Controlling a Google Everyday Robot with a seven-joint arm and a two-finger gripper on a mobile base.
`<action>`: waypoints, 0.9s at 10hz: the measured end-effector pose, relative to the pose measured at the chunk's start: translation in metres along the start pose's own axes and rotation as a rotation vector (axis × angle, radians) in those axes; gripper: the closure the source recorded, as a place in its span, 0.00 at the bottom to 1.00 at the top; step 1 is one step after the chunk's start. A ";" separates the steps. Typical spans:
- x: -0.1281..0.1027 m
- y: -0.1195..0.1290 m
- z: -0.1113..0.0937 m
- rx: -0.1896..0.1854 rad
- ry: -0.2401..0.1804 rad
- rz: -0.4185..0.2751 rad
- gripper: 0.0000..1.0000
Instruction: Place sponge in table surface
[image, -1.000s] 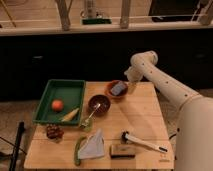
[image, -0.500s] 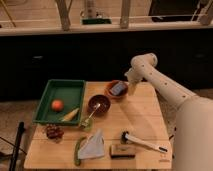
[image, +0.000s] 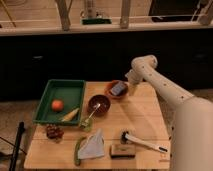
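Observation:
The bluish-grey sponge (image: 118, 88) lies in a small brown bowl (image: 111, 92) at the back of the light tan wooden table surface (image: 145, 120). My gripper (image: 128, 84) is at the end of the white arm, right beside the sponge's right edge, just to the right of the bowl. The arm reaches in from the lower right.
A green tray (image: 45, 102) at the left holds an orange fruit (image: 57, 105) and a yellowish item. A dark bowl with a spoon (image: 98, 105) stands mid-table. A pale folded cloth (image: 93, 146), a brown block (image: 122, 150), a brush (image: 142, 142) and a green object (image: 78, 148) lie at the front.
The arm's elbow has shifted slightly; the gripper stays by the bowl with the sponge. Nothing else has moved.

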 end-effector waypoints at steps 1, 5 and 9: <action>0.000 -0.001 0.000 0.003 0.001 -0.024 0.20; -0.036 -0.016 -0.005 0.004 0.002 -0.179 0.20; -0.057 -0.017 0.005 -0.021 0.000 -0.286 0.20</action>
